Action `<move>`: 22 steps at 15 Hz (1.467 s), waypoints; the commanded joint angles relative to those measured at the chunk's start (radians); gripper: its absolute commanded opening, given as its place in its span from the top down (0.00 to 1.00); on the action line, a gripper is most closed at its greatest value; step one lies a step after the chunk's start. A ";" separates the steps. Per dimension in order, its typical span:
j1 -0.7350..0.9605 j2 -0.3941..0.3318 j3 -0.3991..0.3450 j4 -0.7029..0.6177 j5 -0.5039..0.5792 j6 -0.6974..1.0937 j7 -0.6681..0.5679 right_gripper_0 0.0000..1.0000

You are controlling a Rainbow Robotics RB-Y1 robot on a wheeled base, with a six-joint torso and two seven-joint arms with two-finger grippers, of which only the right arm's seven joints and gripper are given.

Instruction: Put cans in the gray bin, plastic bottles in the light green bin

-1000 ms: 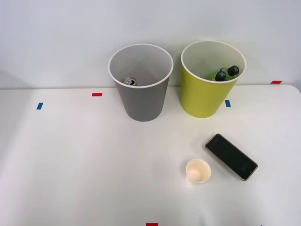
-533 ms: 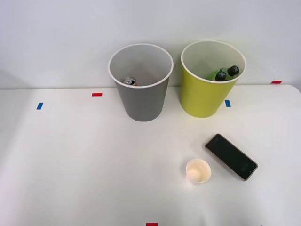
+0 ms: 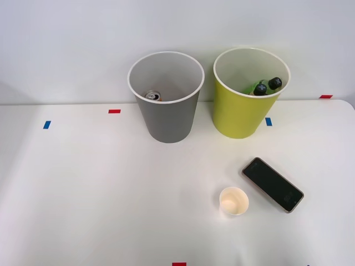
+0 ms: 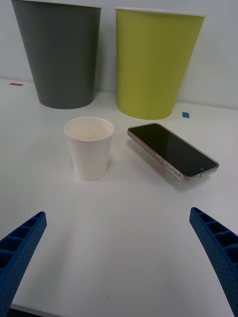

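We see a can [image 3: 153,96] lying in the gray bin [image 3: 166,119]; right of it, two bottles [image 3: 260,87] sit in the green bin [image 3: 239,113]. Nearer us stand a cup [image 3: 233,201] and phone [image 3: 272,184]. Our gripper [image 4: 119,257] hangs wide apart, empty. Sorting looks finished; we'd simply hold back.

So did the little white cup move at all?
No. In the front view the white cup sits in the same spot as before, just left of the phone and nearer than the light green bin.
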 commanded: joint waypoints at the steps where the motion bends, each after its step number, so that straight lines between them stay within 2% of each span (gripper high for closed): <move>1: 0.000 0.000 0.000 0.000 0.000 0.000 0.000 0.00; 22: 0.000 0.000 0.000 0.000 0.000 0.000 0.000 0.00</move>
